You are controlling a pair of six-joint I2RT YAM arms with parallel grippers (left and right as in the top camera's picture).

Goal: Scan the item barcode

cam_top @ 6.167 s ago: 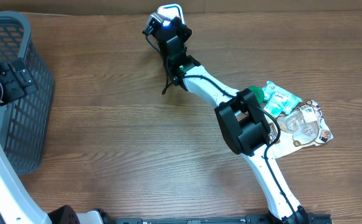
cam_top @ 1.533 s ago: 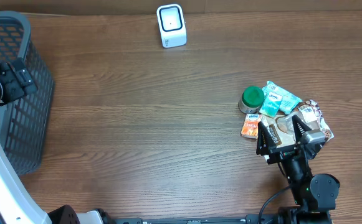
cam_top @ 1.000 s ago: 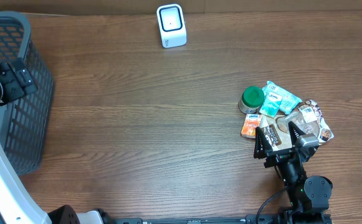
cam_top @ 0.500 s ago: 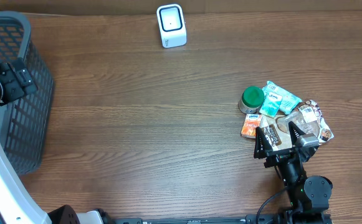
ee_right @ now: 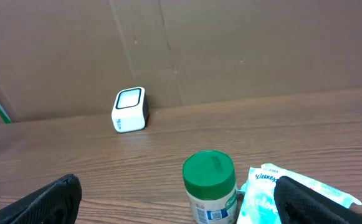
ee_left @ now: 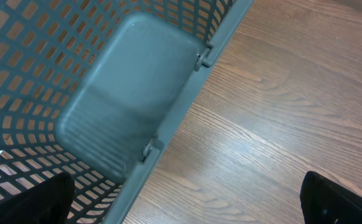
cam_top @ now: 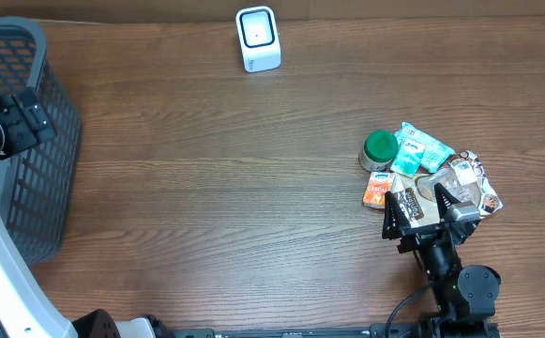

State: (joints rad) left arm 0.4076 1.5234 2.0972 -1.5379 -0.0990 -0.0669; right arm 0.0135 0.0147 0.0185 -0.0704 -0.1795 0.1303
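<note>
Right gripper [cam_top: 418,203]: jaws spread fully, nothing held; poised at the near edge of the item pile at the right side of the table [cam_top: 206,188].

Left gripper [ee_left: 185,200]: jaws spread fully, nothing held; positioned above the rim of the grey mesh basket [cam_top: 19,141] at the far left.

Readable markings:
- Jar [ee_right: 209,186]: white label with a blue patch low on the front; print too small to read.
- Teal packet [ee_right: 274,193]: dark lettering along the upper edge, not legible.
- Orange packet [cam_top: 377,191] and dark bar [cam_top: 406,202]: printed, text not resolvable.

Orientation:
- Jar: upright, green lid up, at the left end of the pile.
- Teal packet: flat, just beside the jar, long axis diagonal from upper left to lower right in the overhead view.
- Clear-fronted pouch [cam_top: 460,183]: flat, at the right edge of the pile.

Scanner [cam_top: 257,38]: white, at the far edge of the table, well apart from the pile.
</note>
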